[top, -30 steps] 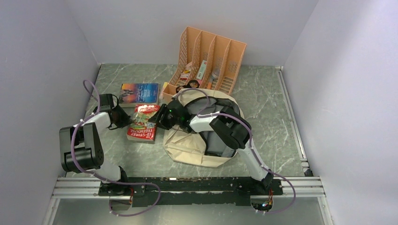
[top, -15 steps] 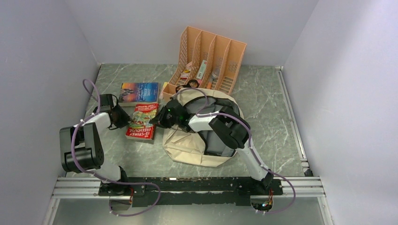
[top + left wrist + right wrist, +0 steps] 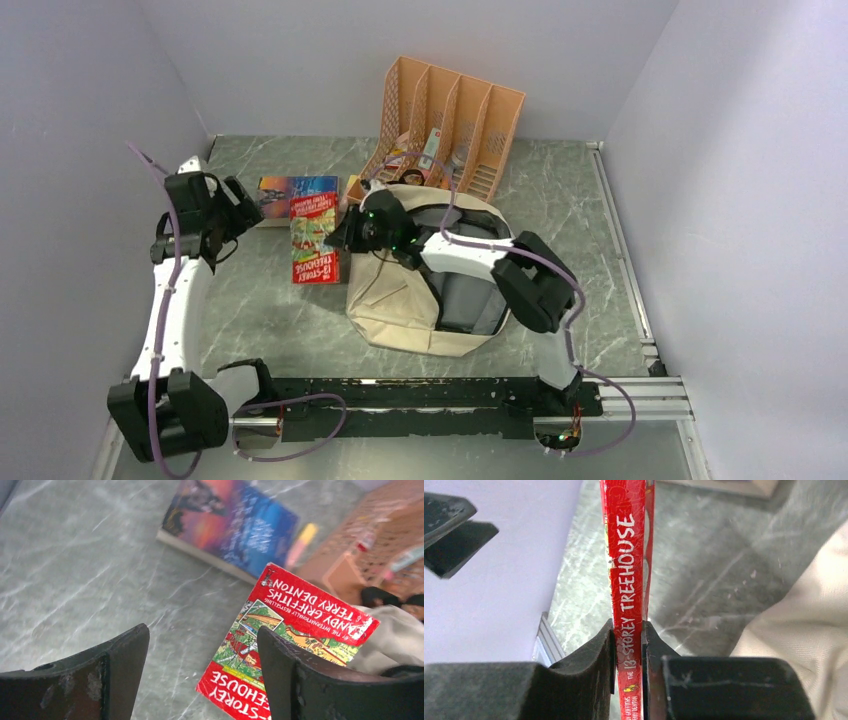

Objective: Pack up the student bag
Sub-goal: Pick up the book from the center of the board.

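The student bag [image 3: 400, 300] is beige and lies open at mid-table, its dark lining facing up; its cloth also shows at the right of both wrist views [image 3: 395, 635] [image 3: 804, 645]. My right gripper [image 3: 347, 232] [image 3: 628, 630] is shut on the spine of a red "13-Storey Treehouse" book [image 3: 313, 238] [image 3: 626, 570], just left of the bag. My left gripper [image 3: 243, 203] [image 3: 202, 632] hangs open above the table to the left of that red book [image 3: 300, 625], holding nothing.
A blue book [image 3: 290, 190] [image 3: 235, 525] lies flat behind the red one. An orange file organizer [image 3: 450, 115] [image 3: 380, 550] with small items stands at the back, touching the bag. Grey walls close in on the left, right and back.
My left gripper opened and rose back to the left. My right gripper closed on the book, which has swung to point more toward the back.
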